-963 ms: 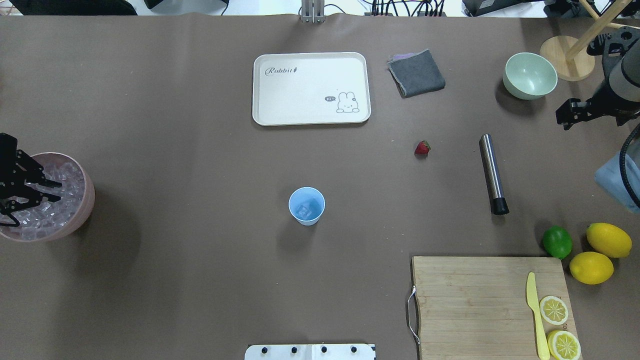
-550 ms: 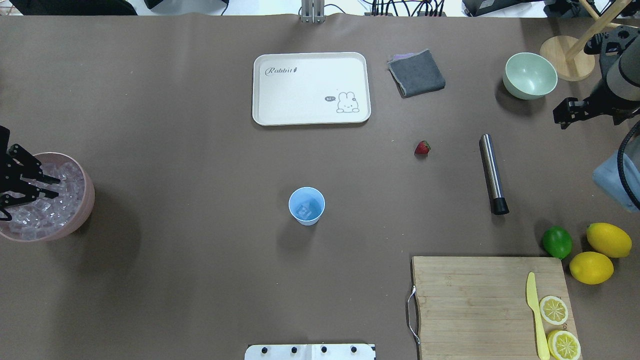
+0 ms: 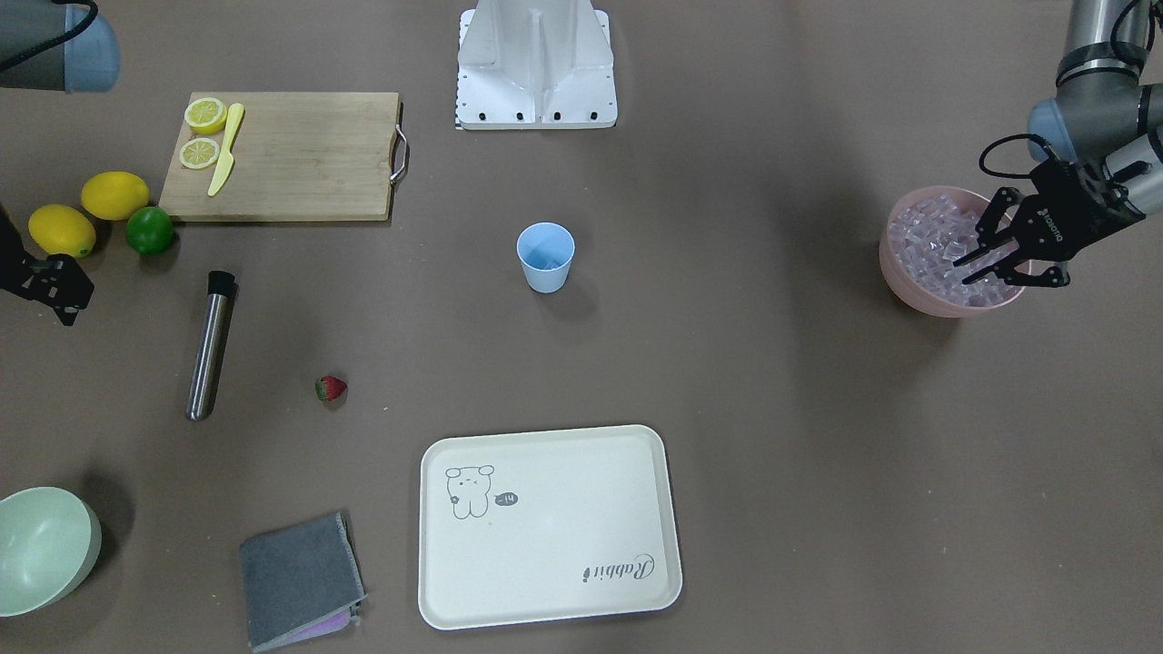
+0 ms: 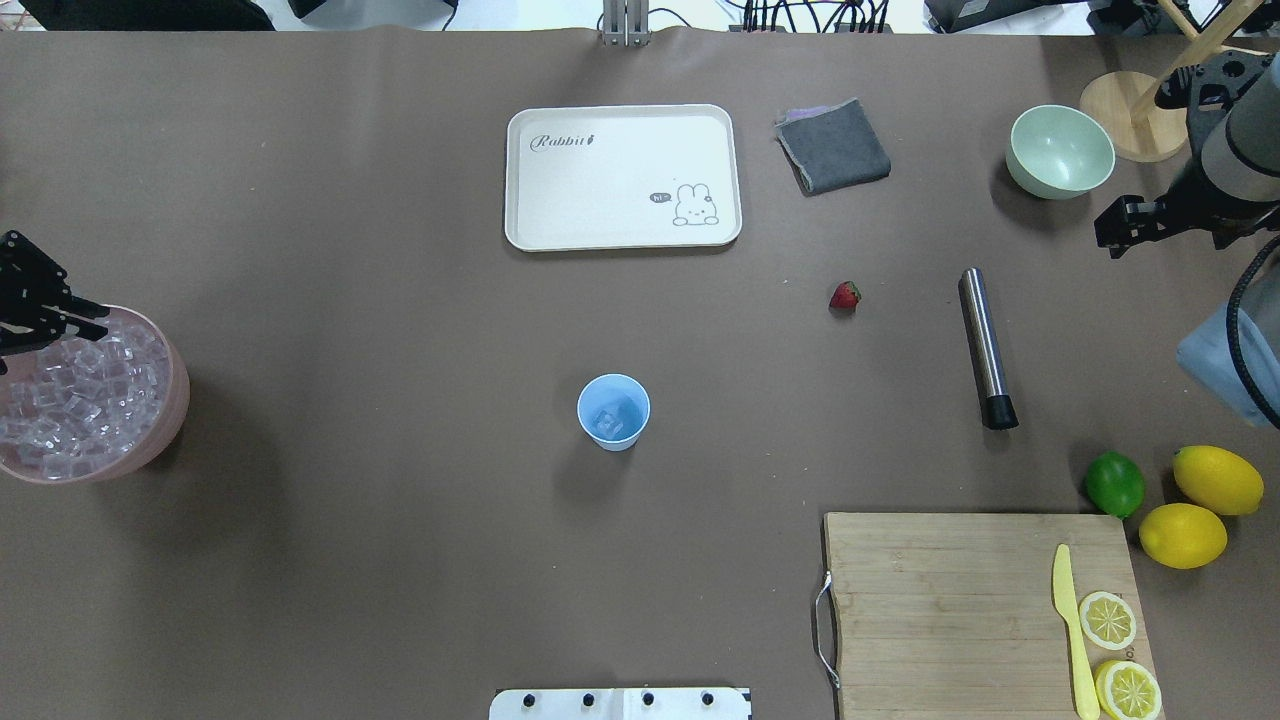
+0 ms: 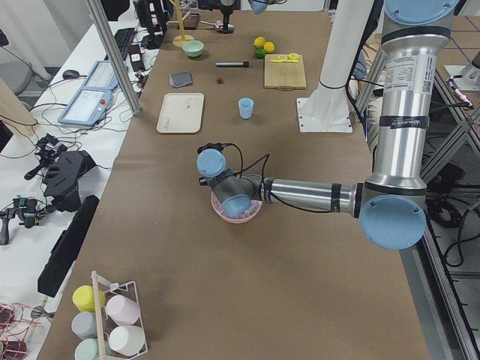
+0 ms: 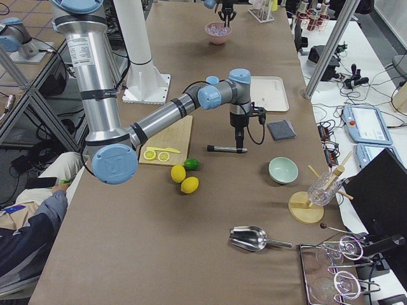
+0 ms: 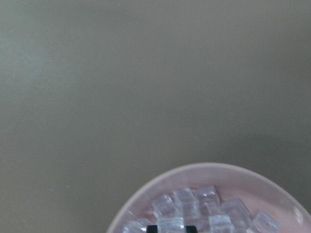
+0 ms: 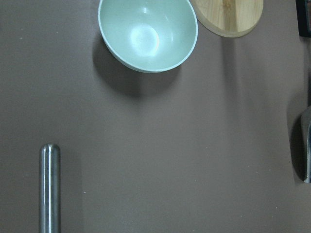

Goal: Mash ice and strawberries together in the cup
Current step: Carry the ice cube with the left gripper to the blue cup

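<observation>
The light blue cup (image 4: 613,412) stands upright mid-table with a few clear ice cubes in it. The red strawberry (image 4: 845,295) lies on the mat, right of and beyond the cup. More ice (image 4: 70,400) fills a pink bowl (image 4: 176,400) at the left edge. My left gripper (image 4: 92,315) hangs over the bowl's far rim. In the left wrist view its fingers look nearly shut on one ice cube (image 7: 171,224). My right gripper (image 4: 1118,225) hovers at the far right between the muddler and the green bowl. It appears open and holds nothing.
A steel muddler (image 4: 985,345) lies right of the strawberry. A pale green bowl (image 4: 1060,150), a grey cloth (image 4: 833,146) and a white tray (image 4: 622,177) sit at the back. A cutting board (image 4: 950,600) with lemon slices, a lime (image 4: 1114,483) and lemons (image 4: 1217,480) lie at the near right.
My left gripper has lifted out of the ice and drawn back toward the bowl's far rim, its fingers closer together. My right gripper has drifted a little left and farther back.
</observation>
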Controlling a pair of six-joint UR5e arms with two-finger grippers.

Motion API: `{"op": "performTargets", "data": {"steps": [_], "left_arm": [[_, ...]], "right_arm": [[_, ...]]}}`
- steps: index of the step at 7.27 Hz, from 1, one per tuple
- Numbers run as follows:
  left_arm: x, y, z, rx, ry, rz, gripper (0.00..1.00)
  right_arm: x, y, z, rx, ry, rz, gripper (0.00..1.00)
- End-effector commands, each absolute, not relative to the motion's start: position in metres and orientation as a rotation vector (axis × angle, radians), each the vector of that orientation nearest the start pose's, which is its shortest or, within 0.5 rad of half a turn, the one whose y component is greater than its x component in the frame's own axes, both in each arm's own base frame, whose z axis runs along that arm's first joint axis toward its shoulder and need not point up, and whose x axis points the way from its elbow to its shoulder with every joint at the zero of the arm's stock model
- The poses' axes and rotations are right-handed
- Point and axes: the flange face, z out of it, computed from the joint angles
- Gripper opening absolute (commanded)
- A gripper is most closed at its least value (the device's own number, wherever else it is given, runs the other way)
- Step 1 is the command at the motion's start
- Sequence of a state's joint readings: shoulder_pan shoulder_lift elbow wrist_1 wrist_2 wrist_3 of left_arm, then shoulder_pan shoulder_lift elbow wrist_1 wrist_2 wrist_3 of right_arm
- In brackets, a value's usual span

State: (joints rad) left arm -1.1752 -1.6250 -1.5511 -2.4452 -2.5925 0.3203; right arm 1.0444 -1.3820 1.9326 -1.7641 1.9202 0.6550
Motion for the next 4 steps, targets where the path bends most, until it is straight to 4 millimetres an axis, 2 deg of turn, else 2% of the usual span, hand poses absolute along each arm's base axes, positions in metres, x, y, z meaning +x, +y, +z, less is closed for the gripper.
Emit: {"op": "performTargets", "data": {"steps": [1,2,4], "left_arm": [[0.156,-0.516,0.496,0.803,1.06,0.986,0.0],[0.16,-0.526,0.462,0.787,1.103,0.898,0.0],[0.184,-0.523,0.4,0.749,1.182,0.798,0.0]], "right_arm": [[-0.199,-0.515,0.416,0.114,-0.498,0.039,1.0],[-0.202,-0.515,0.413,0.118,-0.5,0.031,1.0],[-0.212,-0.515,0.406,0.127,-0.506,0.014,1.0]]}}
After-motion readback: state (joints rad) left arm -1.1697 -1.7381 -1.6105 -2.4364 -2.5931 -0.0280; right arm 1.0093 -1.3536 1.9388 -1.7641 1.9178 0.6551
